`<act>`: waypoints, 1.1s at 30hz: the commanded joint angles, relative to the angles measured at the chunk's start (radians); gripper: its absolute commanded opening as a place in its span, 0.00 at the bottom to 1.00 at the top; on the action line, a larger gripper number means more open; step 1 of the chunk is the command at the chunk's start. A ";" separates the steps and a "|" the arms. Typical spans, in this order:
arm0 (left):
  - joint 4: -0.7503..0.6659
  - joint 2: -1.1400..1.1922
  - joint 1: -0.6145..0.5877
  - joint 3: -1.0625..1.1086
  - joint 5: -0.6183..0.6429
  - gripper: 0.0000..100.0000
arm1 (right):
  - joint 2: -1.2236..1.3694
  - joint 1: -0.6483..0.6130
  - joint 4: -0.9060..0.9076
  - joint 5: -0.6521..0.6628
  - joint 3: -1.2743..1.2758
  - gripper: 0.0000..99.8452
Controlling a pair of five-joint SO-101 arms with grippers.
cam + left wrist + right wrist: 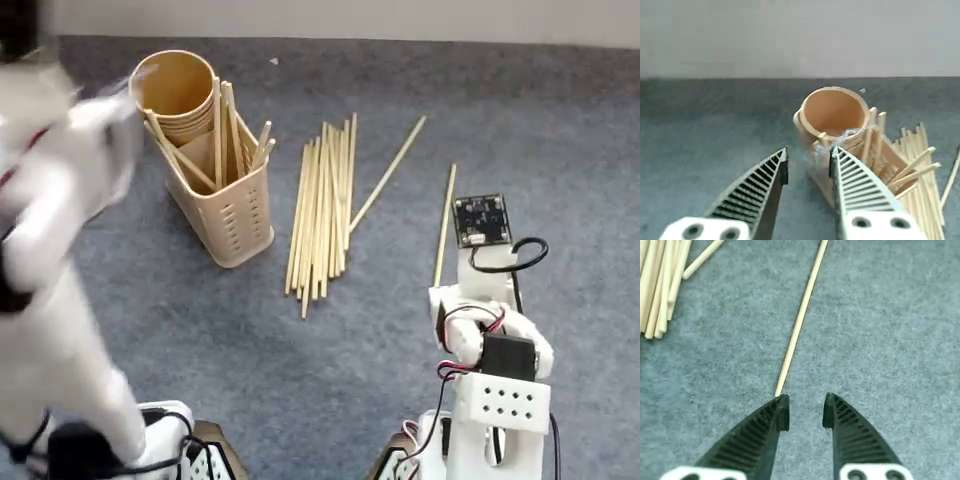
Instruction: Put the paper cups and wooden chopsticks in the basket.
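- The grey carpeted surface [560, 120] carries everything; the basket is the landmark below.
- The left arm [50, 250] rises on the side of the basket away from the loose sticks, with its upper end near the basket's cup end.
- The right arm [495, 370] stands well apart from the basket, beyond the loose pile.
- The basket [232, 215], a tan perforated holder, stands upright.
- The pile of wooden chopsticks [322, 205] lies flat just beside the basket, on the side facing the right arm. This is the bulk of what is left to do.
- The paper cups [178, 85] sit nested inside the basket at its far end, mouth up. That part of the task looks done.
- A few chopsticks [222, 125] already stand slanted inside the basket next to the cups.
- One stray chopstick [388, 172] lies at a slant beyond the pile from the basket.
- Another single chopstick [445, 225] lies farther out from the basket again.
- The left gripper [808, 155] hangs near the basket with its fingers part open and a wisp of clear plastic film at their tips.
- The right gripper [805, 405] is parted and empty. The single chopstick's near end lies just by one fingertip.
- No label or writing can be read on any item.
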 commanded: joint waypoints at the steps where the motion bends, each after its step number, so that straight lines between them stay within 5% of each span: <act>1: 0.098 -0.097 -0.271 0.127 -0.044 0.16 | 0.004 0.013 -0.016 0.011 -0.097 0.13; 8: 0.000 -0.114 -0.302 0.730 -0.077 0.17 | 0.455 0.010 0.068 0.009 -0.530 0.13; 15: -0.531 -0.114 -0.314 1.342 0.028 0.17 | 1.006 -0.174 0.127 -0.057 -1.009 0.13; 23: -0.713 -0.114 -0.297 1.455 0.032 0.17 | 1.264 -0.421 0.131 0.003 -1.242 0.13; 33: -0.726 -0.113 -0.291 1.468 0.032 0.17 | 1.547 -0.438 -0.048 0.046 -1.248 0.13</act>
